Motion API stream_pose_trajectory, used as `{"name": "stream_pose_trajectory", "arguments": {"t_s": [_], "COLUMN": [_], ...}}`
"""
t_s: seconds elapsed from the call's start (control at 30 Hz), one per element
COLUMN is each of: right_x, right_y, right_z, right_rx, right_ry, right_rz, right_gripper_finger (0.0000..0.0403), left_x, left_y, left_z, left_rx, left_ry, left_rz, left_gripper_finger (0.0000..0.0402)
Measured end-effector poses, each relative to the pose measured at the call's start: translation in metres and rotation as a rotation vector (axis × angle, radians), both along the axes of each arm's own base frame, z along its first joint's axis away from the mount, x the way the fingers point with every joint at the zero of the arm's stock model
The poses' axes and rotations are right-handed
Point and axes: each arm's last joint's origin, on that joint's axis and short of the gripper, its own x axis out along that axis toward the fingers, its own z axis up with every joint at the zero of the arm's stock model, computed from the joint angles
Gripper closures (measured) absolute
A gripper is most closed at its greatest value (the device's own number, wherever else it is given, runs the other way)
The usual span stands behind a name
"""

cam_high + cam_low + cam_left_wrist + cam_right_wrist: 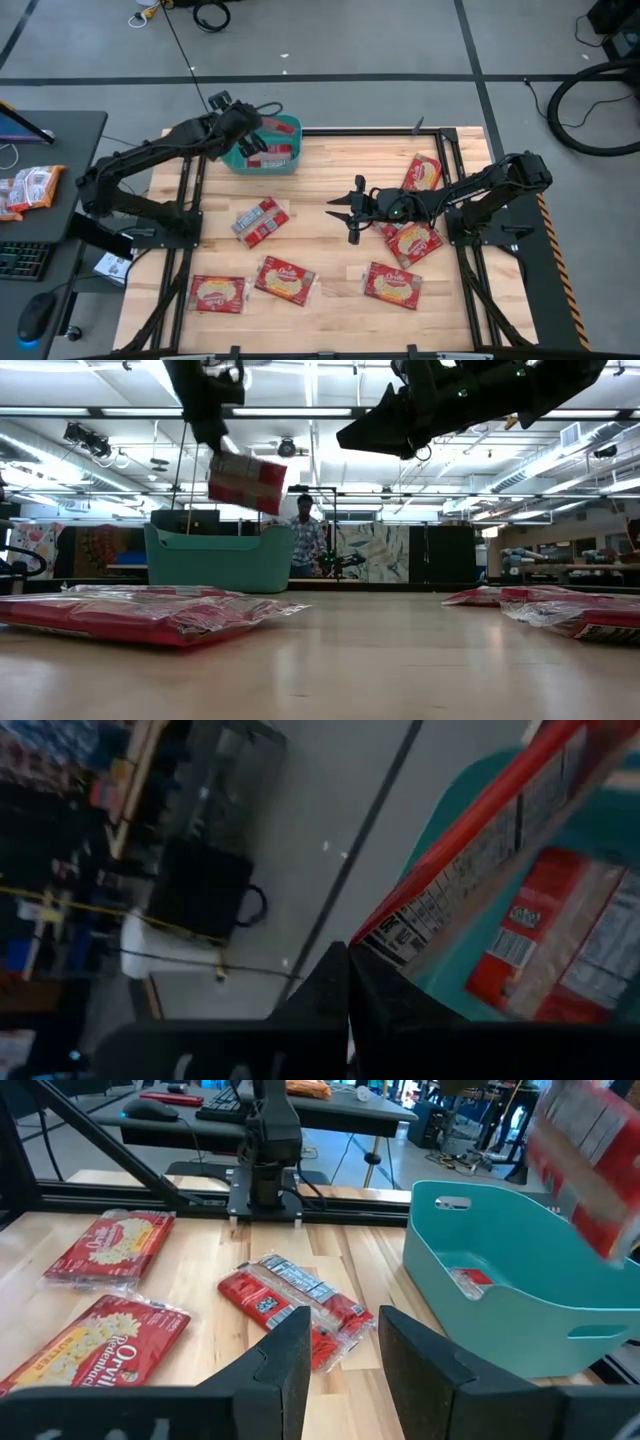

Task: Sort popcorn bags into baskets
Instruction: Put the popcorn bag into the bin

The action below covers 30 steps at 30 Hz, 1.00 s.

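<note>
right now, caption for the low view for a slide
Left gripper holds a popcorn bag above the teal basket; more bags lie on the table.

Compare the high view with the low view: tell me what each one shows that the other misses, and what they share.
Only the high view shows the packets already lying inside the teal tub, and the desk with a keyboard beside the table. Only the low view shows a person standing in the room behind the tub. Both show the left end effector shut on a red packet above the tub, the open right end effector over mid-table, and loose packets on the wood.
</note>
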Motion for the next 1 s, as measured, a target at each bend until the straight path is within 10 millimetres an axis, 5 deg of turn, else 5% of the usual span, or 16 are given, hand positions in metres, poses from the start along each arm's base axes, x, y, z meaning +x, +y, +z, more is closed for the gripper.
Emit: {"name": "stream_pose_trajectory", "arguments": {"t_s": [0.43,1.0], "right_x": [0.000,0.000], "right_y": [0.000,0.001], "right_z": [0.000,0.000], "right_rx": [0.001,0.004], "right_ry": [0.001,0.001], "right_rz": [0.005,0.018], "right_gripper_finger": [0.0276,0.0276], "left_x": [-0.030,-0.036], "left_y": [0.040,0.049], "left_z": [-0.061,-0.103], "left_rx": [-0.169,-0.296], "left_ry": [-0.036,-0.196], "left_rz": [0.100,0.156], "left_gripper_finger": [0.0401,0.0375]}}
